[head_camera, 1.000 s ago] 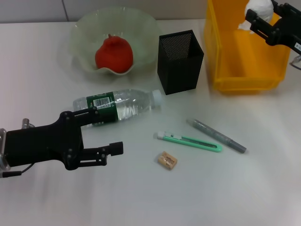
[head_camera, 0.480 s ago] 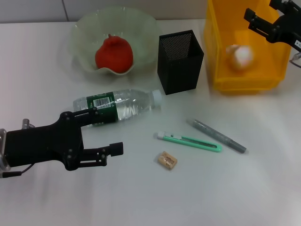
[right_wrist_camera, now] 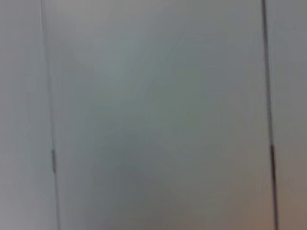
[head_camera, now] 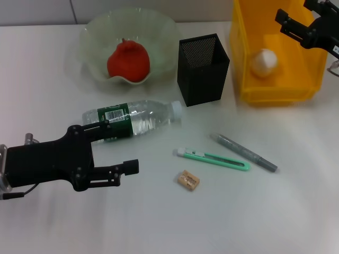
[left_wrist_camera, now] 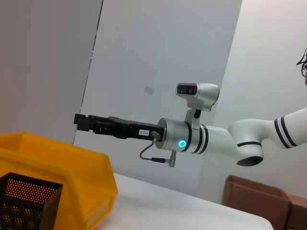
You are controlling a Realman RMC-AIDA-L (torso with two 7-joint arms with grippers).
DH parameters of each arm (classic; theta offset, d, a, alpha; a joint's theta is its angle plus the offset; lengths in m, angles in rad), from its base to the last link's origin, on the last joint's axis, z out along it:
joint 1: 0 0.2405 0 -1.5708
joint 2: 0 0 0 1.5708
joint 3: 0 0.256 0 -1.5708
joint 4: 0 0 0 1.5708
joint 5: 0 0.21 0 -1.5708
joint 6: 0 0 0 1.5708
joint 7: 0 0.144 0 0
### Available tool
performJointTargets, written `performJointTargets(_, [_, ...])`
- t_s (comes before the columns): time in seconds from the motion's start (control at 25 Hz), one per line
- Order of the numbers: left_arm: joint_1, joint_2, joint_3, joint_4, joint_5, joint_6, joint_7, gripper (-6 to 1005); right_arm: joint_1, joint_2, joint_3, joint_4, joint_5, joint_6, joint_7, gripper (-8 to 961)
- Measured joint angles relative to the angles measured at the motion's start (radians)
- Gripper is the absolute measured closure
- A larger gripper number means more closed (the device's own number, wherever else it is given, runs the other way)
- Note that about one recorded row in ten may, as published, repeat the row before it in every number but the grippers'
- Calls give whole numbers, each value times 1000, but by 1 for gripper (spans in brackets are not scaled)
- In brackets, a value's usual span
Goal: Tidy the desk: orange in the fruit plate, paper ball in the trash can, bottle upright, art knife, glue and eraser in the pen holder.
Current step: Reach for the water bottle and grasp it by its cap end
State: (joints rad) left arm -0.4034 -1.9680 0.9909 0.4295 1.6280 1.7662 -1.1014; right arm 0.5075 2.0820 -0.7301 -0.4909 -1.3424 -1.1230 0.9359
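On the desk [head_camera: 296,211] you have two jobs done: the paper ball [head_camera: 264,62] lies in the trash can [head_camera: 275,92] at the far right corner, under the empty, open right gripper [head_camera: 292,22], and the orange [head_camera: 128,61] sits in the fruit plate [head_camera: 95,32] at the far edge. You still have the bottle [head_camera: 132,119] lying flat mid-desk, with the art knife [head_camera: 213,159], glue [head_camera: 246,152] and eraser [head_camera: 188,180] loose toward the near edge, outside the pen holder [head_camera: 203,69]. Your left gripper [head_camera: 130,153] hangs open and empty beside the bottle.

Trash can [head_camera: 249,79] top cut off; right gripper [head_camera: 296,21] perhaps partly too.

Premises appear to be an office or robotics test room. Evidence: broad flat white desk [head_camera: 296,211], plain pale grey panelled wall [left_wrist_camera: 163,57], brown cardboard box [left_wrist_camera: 256,199] on the floor, square black metal mesh pen holder [head_camera: 203,69].
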Motion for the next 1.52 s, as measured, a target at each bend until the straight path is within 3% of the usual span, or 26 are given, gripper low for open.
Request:
performJointTargets(0.2, [0,0,0,0,-1,2,0,187,-16,-10,-8,0,-5,-123,37,139])
performJointTargets(0.32, [-1,0,0,1,-1,2,0,187,-30,-26,-14,0,-28,-239,82,139])
performJointTargets(0.64, [-4,0,0,2,-1,3,0,187,-24,-48,-16,-2,-231,-514,171,138])
performJointTargets(0.88, [-5,0,0,2,2,3,0,187,-25,-37,-15,-24,-298,-552,166,138])
performJointTargets(1.52, [-5,0,0,3,7,7,0,187,-26,-44,-9,-34,-365,-551,172,138])
